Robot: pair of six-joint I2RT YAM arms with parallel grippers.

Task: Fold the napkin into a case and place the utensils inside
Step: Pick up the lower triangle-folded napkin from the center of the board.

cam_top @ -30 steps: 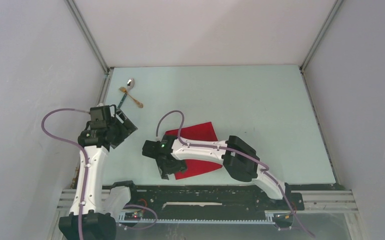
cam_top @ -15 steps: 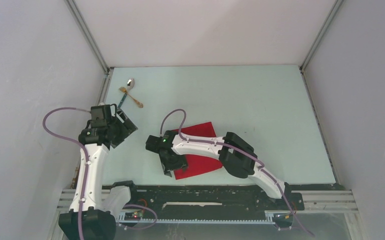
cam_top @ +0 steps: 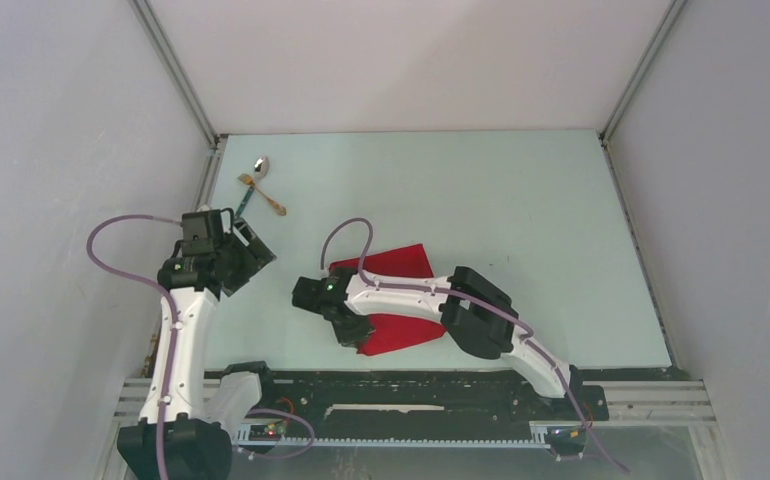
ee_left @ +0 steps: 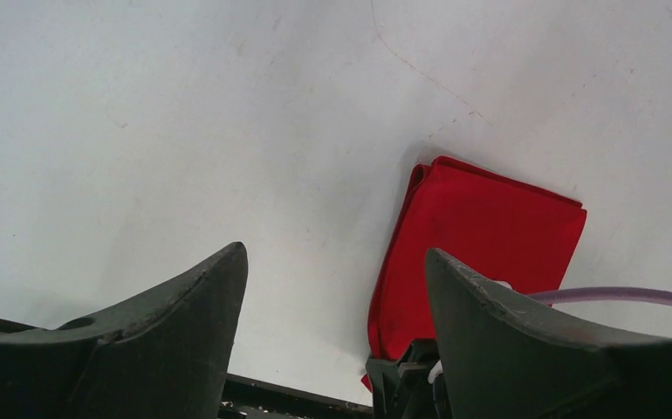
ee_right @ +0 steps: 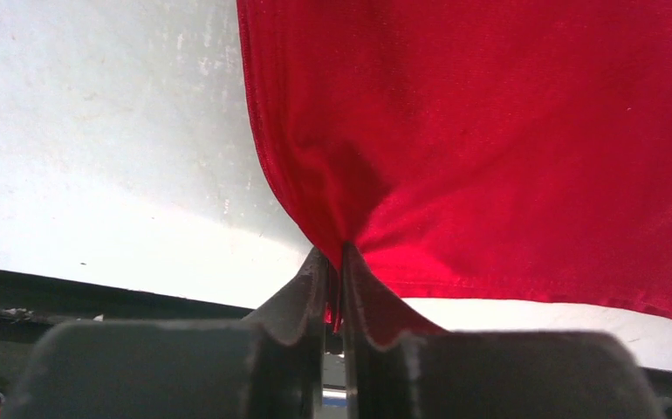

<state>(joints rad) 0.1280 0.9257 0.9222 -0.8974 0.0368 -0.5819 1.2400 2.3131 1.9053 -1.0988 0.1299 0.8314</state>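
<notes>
Right claw [ee_right: 339, 262] pinched shut on near-left corner of red napkin [ee_right: 507, 131], near side of table [cam_top: 521, 200]. Left claw [ee_left: 334, 255] wide open, empty. Utensils [cam_top: 259, 186] far left, well apart. Risk: shallow bite; corner may slip on lifting, or layers separate, spoiling fold

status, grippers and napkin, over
Right gripper shut on napkin corner, near edge. Left gripper open, empty. Utensils lie far left, apart from it. Nothing in the way.
</notes>
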